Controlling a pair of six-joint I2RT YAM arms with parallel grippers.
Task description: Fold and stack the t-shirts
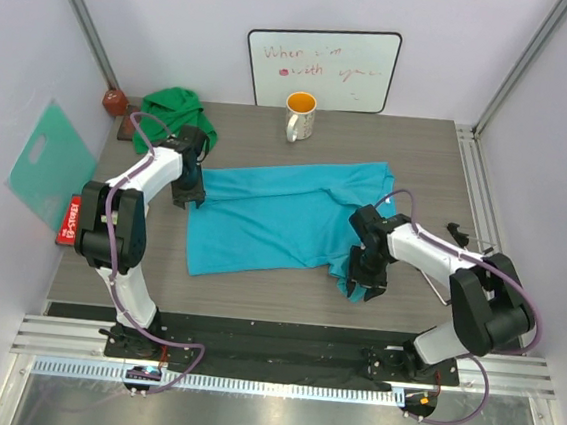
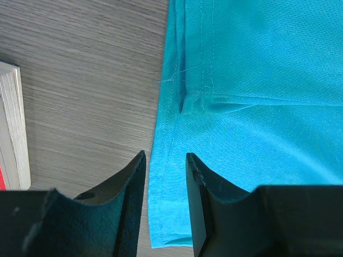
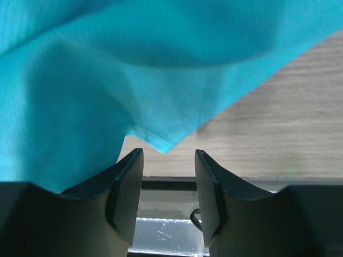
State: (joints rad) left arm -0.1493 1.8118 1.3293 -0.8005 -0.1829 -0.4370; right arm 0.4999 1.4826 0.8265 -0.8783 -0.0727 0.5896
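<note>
The turquoise-blue t-shirt [image 1: 283,218] lies spread across the middle of the table, its right end rumpled. The kelly green t-shirt [image 1: 178,112] lies crumpled at the back left. My left gripper [image 1: 187,195] is at the turquoise shirt's left edge. In the left wrist view it [image 2: 166,203] is open, and the shirt's hem [image 2: 171,182] lies between the jaws. My right gripper [image 1: 365,281] is at the shirt's near right corner. In the right wrist view it [image 3: 169,182] is open, with a corner of the cloth [image 3: 161,142] just ahead of the jaws.
An orange-lined mug [image 1: 300,116] and a whiteboard [image 1: 323,68] stand at the back. A mint-teal plastic sheet [image 1: 52,160] leans at the left wall, with a red box [image 1: 70,220] by it. A small brown object [image 1: 114,102] sits at the back left. The near table edge [image 3: 225,182] is just below the right gripper.
</note>
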